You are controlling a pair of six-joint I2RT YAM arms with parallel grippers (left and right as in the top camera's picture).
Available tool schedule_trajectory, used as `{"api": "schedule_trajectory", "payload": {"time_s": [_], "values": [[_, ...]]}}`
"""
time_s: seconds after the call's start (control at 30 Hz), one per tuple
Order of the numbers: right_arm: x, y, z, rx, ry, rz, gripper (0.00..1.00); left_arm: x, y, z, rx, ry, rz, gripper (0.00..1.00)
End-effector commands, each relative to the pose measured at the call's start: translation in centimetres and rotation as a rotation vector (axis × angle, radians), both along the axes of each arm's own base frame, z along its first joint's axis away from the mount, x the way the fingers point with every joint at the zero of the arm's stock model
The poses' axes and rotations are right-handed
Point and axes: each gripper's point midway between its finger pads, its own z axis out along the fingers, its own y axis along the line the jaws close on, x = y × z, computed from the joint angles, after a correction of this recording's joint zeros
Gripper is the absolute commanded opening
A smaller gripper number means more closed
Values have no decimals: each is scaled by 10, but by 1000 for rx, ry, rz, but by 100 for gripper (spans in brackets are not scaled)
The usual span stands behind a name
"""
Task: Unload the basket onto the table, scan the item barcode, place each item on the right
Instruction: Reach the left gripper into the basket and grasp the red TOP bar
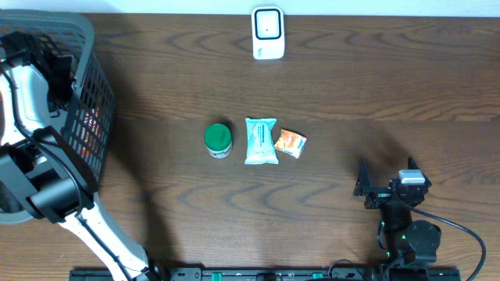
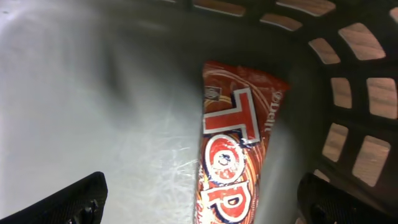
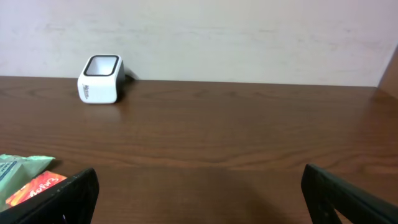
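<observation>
- Overhead: grey basket point(image 1: 98, 86) at the far left of the bench point(image 1: 351, 86); the left arm reaches down into it.
- Left wrist: red snack pack point(image 2: 239, 149) marked "TOP" lies flat on the basket floor, close to the mesh wall. No barcode shows on the upturned face.
- Left pincer point(image 2: 205, 205) is spread wide and grips nothing; the pack lies below the gap between its 2 fingers.
- Step, as judged: reach for the item, grasp not yet made. Next move calls for lowering astride the pack, closing across its narrow width, then lifting clear of the rim.
- Mid-bench, 3 items in a row: green-lidded jar point(image 1: 218, 140), teal packet point(image 1: 261, 141), orange packet point(image 1: 290, 144).
- White scanner point(image 1: 268, 33) stands at the far edge, well apart from the basket; the barcode side must face its window.
- Right pincer point(image 3: 199, 202) hangs wide apart and empty near the front right.
</observation>
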Motion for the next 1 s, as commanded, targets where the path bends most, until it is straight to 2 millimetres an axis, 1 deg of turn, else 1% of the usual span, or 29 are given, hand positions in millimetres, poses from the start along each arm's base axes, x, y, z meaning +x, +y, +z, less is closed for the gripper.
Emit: {"api": "schedule_trajectory", "payload": {"time_s": [0.0, 0.13, 0.2, 0.4, 0.43, 0.47, 0.53, 0.57, 0.6, 0.63, 0.67, 0.7, 0.73, 0.8, 0.83, 0.87, 0.93, 0.97], "values": [[0, 2, -1, 7, 3, 8, 99, -5, -11, -17, -61, 32, 1, 98], [0, 2, -1, 7, 3, 8, 99, -16, -15, -30, -82, 71, 5, 98], [0, 2, -1, 7, 3, 8, 99, -25, -20, -43, -99, 105, 5, 98], [0, 2, -1, 7, 3, 8, 99, -38, -26, -63, -127, 159, 14, 98], [0, 2, -1, 7, 3, 8, 99, -39, -25, -64, -125, 162, 29, 92], [0, 2, -1, 7, 3, 8, 99, -39, -24, -64, -126, 162, 36, 81], [0, 2, -1, 7, 3, 8, 99, -39, -24, -64, -126, 162, 37, 57], [0, 2, -1, 7, 3, 8, 99, -39, -24, -64, -126, 162, 37, 41], [0, 2, -1, 7, 3, 8, 99, -39, -24, -64, -126, 163, 39, 34], [0, 2, -1, 7, 3, 8, 99, -39, -23, -63, -128, 162, 54, 32], [0, 2, -1, 7, 3, 8, 99, -39, -22, -62, -128, 158, 67, 21], [0, 2, -1, 7, 3, 8, 99, -38, -20, -59, -126, 152, 78, 13], [0, 2, -1, 7, 3, 8, 99, -37, -18, -56, -123, 142, 89, 9], [0, 2, -1, 7, 3, 8, 99, -32, -12, -43, -112, 110, 117, 8], [0, 2, -1, 7, 3, 8, 99, -28, -7, -33, -103, 84, 135, 8], [0, 2, -1, 7, 3, 8, 99, -24, -3, -21, -92, 54, 153, 7], [0, 2, -1, 7, 3, 8, 99, -17, 6, 9, -68, -19, 197, 7], [0, 2, -1, 7, 3, 8, 99, -13, 11, 29, -52, -68, 220, 7]]}}
